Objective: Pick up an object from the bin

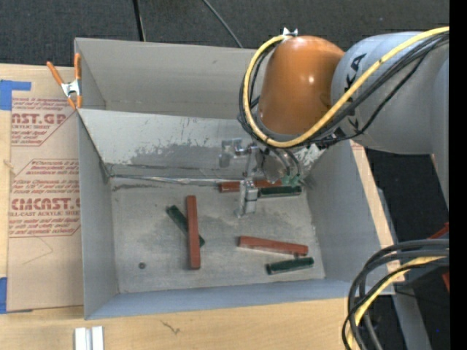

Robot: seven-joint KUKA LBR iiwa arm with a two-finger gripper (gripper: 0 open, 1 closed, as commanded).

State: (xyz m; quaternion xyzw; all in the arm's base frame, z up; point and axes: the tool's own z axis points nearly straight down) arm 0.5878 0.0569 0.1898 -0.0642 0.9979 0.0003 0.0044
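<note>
Grey metal bin [95, 217], sloped walls, scuffed floor. Arm enters from the right. An orange domed cover [299, 86] sits at the wrist, with yellow and black cables [255, 71] looped round it.

Claw [248, 199] is low in the bin, at the back of the floor near the foot of the rear wall, somewhat right of centre. Cannot tell whether the claw is open or closed; the wrist and cover hide much of it.

Nearest things are two slim bars lying roughly side by side along the rear of the floor:
- short red-brown bar [229, 187], passing behind the claw, showing on both sides of it.
- rear dark green bar [283, 190], just right of the claw, partly under the wrist.

The claw stands across the first of these two, at the left end of the second. Whether either one is gripped cannot be made out.

Elsewhere on the floor, all apart from the claw:
- long red-brown bar [193, 233], left of centre, running front to back.
- slanted dark green bar [177, 216], crossing that long bar at an angle, with the red-brown one on top.
- flat red-brown bar [271, 246], right front, lying crosswise.
- front dark green bar [290, 266], just in front of that one, near the front wall, slightly tilted.
</note>
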